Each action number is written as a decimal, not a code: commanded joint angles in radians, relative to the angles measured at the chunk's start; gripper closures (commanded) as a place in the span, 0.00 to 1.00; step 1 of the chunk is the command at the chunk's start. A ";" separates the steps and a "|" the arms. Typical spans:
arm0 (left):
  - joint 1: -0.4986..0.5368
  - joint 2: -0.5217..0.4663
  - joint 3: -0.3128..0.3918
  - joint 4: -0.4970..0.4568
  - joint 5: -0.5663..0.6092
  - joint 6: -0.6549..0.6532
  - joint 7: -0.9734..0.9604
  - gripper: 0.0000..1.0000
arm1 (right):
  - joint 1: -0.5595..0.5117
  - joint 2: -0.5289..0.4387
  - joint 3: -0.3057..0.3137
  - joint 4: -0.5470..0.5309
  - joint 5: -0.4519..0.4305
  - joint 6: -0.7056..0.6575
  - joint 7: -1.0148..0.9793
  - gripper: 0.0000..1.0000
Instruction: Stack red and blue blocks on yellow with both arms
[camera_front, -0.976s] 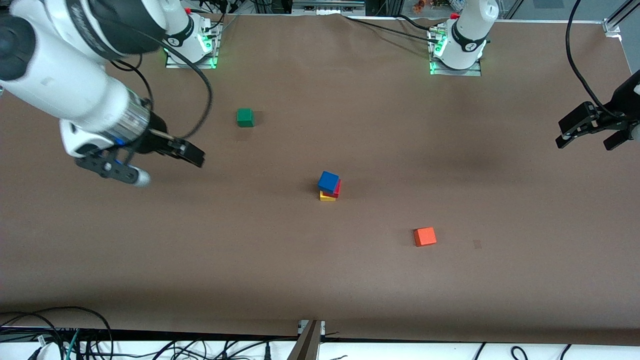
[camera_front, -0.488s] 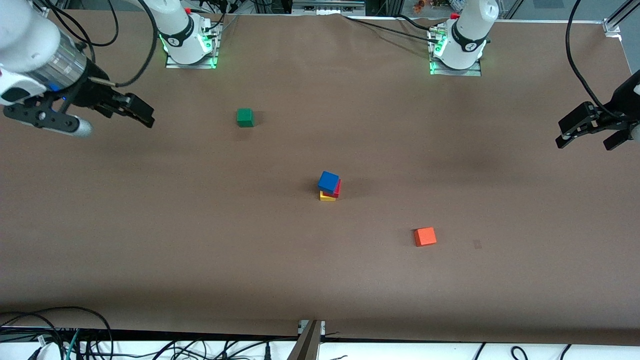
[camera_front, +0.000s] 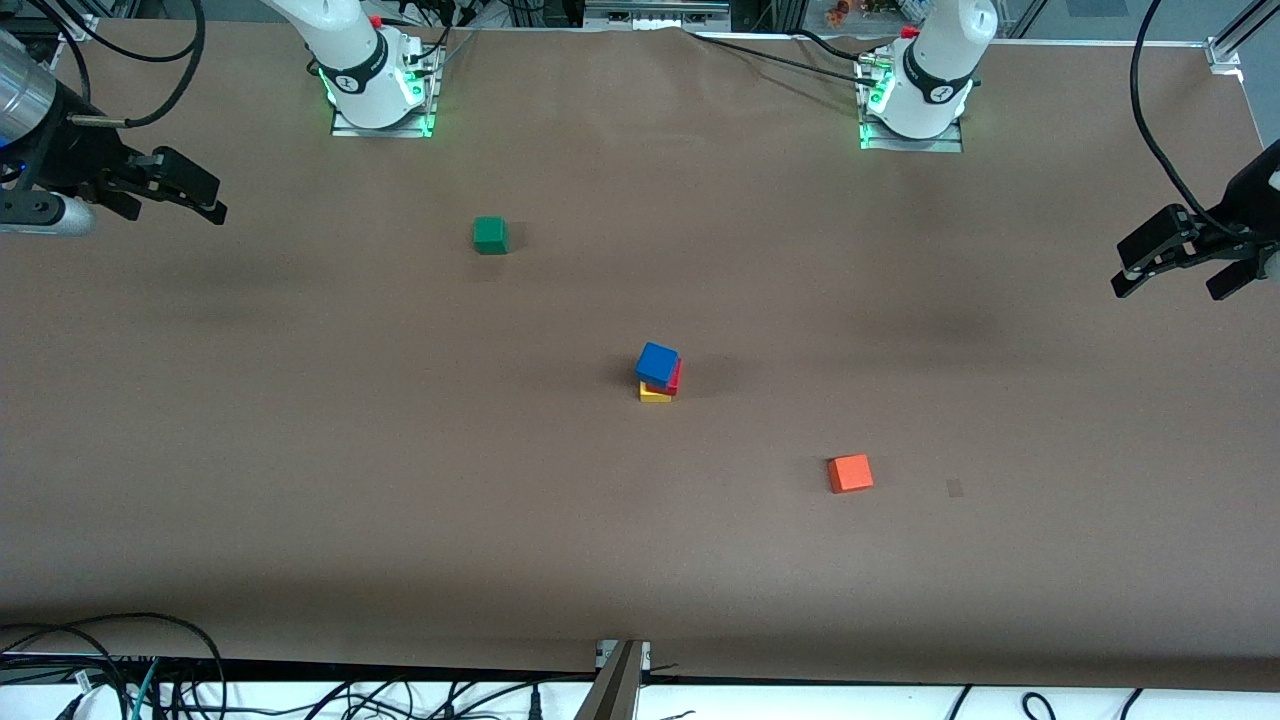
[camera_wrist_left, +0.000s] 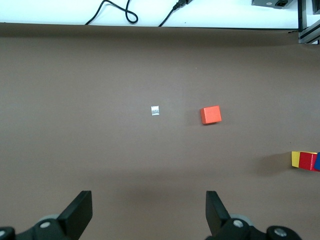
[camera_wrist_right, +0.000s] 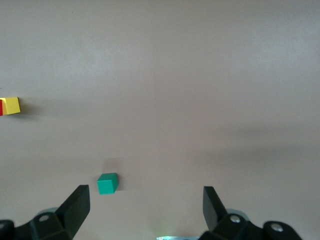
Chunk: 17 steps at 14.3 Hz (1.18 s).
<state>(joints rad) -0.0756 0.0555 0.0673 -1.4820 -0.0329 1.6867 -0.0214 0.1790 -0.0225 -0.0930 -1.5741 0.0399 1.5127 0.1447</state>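
A blue block (camera_front: 657, 362) sits on a red block (camera_front: 674, 379), which sits on the yellow block (camera_front: 654, 394), as a slightly skewed stack mid-table. The stack also shows at the edge of the left wrist view, yellow (camera_wrist_left: 295, 159) beside red (camera_wrist_left: 308, 161), and of the right wrist view, yellow (camera_wrist_right: 11, 105). My right gripper (camera_front: 165, 195) is open and empty, raised over the right arm's end of the table. My left gripper (camera_front: 1180, 262) is open and empty, raised over the left arm's end. Both are well away from the stack.
A green cube (camera_front: 490, 235) lies farther from the front camera than the stack, toward the right arm's end; it shows in the right wrist view (camera_wrist_right: 107, 183). An orange cube (camera_front: 850, 473) lies nearer, toward the left arm's end, also in the left wrist view (camera_wrist_left: 210, 114).
My right arm has drawn back further toward its own end of the table, lifting away. The left arm and the stack have not moved.
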 joint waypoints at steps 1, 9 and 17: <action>-0.009 -0.005 0.008 0.002 -0.018 -0.005 -0.011 0.00 | -0.018 -0.028 0.032 -0.037 -0.023 0.018 -0.014 0.00; -0.009 -0.005 0.008 -0.001 -0.018 -0.005 -0.009 0.00 | -0.016 -0.010 0.022 -0.020 -0.025 0.014 -0.019 0.00; -0.007 -0.009 0.009 -0.001 -0.016 -0.106 0.012 0.00 | -0.012 -0.008 0.025 -0.018 -0.028 0.017 -0.043 0.00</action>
<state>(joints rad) -0.0767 0.0560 0.0673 -1.4855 -0.0329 1.6402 -0.0272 0.1726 -0.0204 -0.0784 -1.5808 0.0282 1.5214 0.1143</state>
